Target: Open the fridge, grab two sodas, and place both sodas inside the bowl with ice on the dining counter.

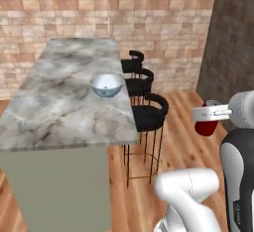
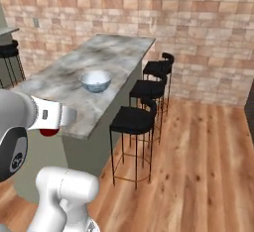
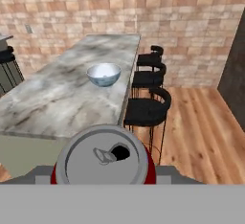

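Tool (image 1: pixel 211 118) is clamped on the red soda can (image 1: pixel 207 125), held up in the air over the wooden floor (image 2: pixel 198 151), off the near right corner of the desk (image 1: pixel 64 102) and well apart from it; in the hand view the can's silver top (image 3: pixel 105 158) with its pull tab faces the camera. Bowl (image 1: pixel 106 85) sits on the marble desk near its right edge, roughly midway along, with three black stools (image 2: pixel 133 121) lined up just beside that edge and a brick wall (image 2: pixel 149 8) behind.
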